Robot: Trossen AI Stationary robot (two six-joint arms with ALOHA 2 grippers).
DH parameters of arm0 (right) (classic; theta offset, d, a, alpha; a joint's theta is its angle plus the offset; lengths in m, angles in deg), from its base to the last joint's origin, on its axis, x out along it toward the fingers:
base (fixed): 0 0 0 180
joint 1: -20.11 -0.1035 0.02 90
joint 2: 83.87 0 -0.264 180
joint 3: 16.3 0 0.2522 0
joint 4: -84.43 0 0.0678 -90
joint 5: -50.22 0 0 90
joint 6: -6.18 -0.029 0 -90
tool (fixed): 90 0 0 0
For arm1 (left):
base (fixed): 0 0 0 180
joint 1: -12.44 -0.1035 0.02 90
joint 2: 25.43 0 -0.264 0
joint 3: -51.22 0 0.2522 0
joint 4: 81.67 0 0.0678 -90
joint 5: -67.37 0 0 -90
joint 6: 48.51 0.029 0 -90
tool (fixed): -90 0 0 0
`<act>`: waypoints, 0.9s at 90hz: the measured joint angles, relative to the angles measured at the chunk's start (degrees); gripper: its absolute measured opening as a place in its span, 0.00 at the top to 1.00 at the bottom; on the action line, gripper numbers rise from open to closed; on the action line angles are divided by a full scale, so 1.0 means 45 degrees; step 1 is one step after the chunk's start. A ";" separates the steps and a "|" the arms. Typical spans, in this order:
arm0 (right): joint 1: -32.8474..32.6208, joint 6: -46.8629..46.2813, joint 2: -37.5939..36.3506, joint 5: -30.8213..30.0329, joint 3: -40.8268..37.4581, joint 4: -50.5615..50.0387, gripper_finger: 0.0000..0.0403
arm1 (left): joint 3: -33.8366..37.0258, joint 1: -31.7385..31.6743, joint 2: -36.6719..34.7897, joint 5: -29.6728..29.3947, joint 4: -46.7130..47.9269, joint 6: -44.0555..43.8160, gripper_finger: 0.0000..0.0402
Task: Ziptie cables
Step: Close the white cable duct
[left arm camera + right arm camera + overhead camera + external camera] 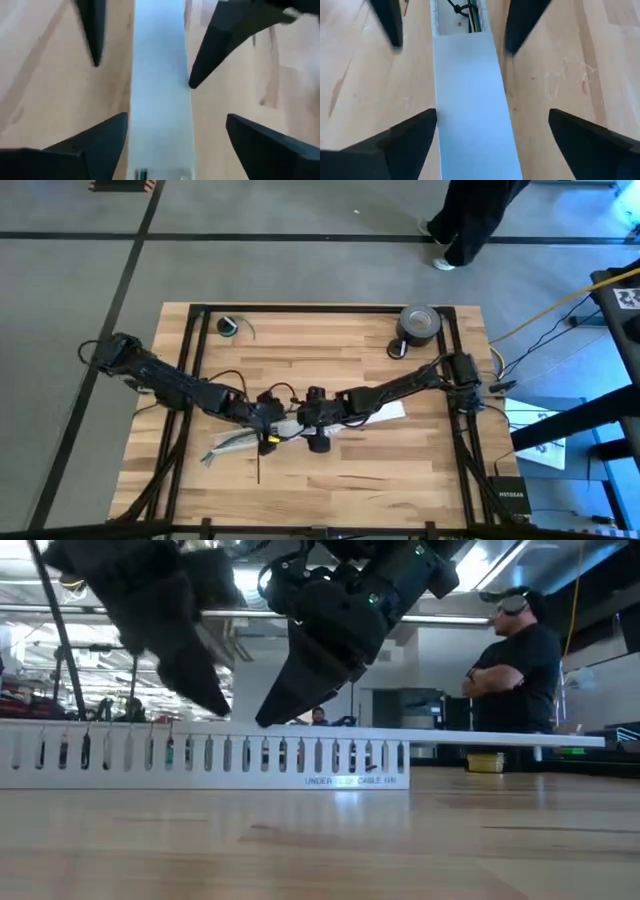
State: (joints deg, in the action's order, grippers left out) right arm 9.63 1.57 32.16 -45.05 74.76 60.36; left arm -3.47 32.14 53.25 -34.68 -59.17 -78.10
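Seen from above, both dark arms meet at the middle of the light wooden slatted tabletop point(400, 470), over a long flat white slotted plastic strip point(385, 412). The bundle of thin grey-green cables point(228, 446) lies just left of the left end effector point(270, 435), ends splayed toward the front-left, and the very thin black plastic ziptie point(258, 467) is looped around them. A grey roll of tape point(420, 323) sits at the far right corner.

The low view alone shows the strip's slotted side wall point(200, 755), both end effectors hanging just above it, and a person in a dark shirt point(515, 670) standing beyond the tabletop.

The left wrist view shows the left end effector's fingers point(95, 145) spread wide, straddling the white cover. The right wrist view shows the right end effector point(492, 140) likewise spread apart astride the cover, and only here do wires point(472, 17) appear inside the uncovered channel beyond it.
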 joint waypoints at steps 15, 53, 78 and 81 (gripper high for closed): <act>0.0005 0.0002 -0.0011 0.0066 -0.0005 -0.0038 0.08 | 0.0237 0.1771 -0.1035 -0.2773 0.1286 -0.1233 0.19; 0.0005 0.0332 -0.0011 0.0071 -0.0010 0.0323 0.08 | 0.3079 0.3497 0.0008 -0.5340 -0.2961 -0.1943 0.19; 0.0005 0.0356 -0.0011 0.0071 -0.0010 0.0420 0.08 | 0.3191 0.3108 0.1058 -0.5182 -0.4039 -0.1371 0.19; 0.0005 0.0353 -0.0011 0.0071 -0.0010 0.0457 0.08 | 0.3191 0.3062 0.1058 -0.5013 -0.4120 -0.1378 0.20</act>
State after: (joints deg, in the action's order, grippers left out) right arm 9.65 3.16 32.12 -44.73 74.71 62.41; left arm 10.89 45.92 58.01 -57.24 -77.71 -84.30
